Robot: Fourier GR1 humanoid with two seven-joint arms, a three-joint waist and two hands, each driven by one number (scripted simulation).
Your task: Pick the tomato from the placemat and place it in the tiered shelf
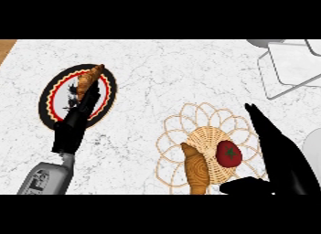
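**Q:** Where is the tomato?

**A:** The tomato (pixel 228 153) is a smooth, glossy red oval with a small green star of a stem. It lies on the tightly woven centre of a round straw placemat (pixel 179 119), whose rim opens into lacy loops like petals. A long, ridged, golden-brown pastry (pixel 195 170) lies on the mat just to the tomato's left.

**Q:** Is a hand holding it?

**A:** No. The right hand (pixel 284 160), matte black, is just to the tomato's right with its fingers (pixel 254 114) stretched out straight and its thumb (pixel 247 186) spread wide below. It is fully open and holds nothing.

**Q:** And beyond the mat?

**A:** A white marble counter (pixel 163 77) with fine grey veins. At the far right corner is the tiered shelf (pixel 294 64), made of pale flat panels in a thin wire frame, well apart from the tomato. To the left, a round plate (pixel 48 98) with a dark rim and a red zigzag border holds a croissant (pixel 90 80). The left hand (pixel 73 125) lies over that plate — how far open it is, I cannot tell.
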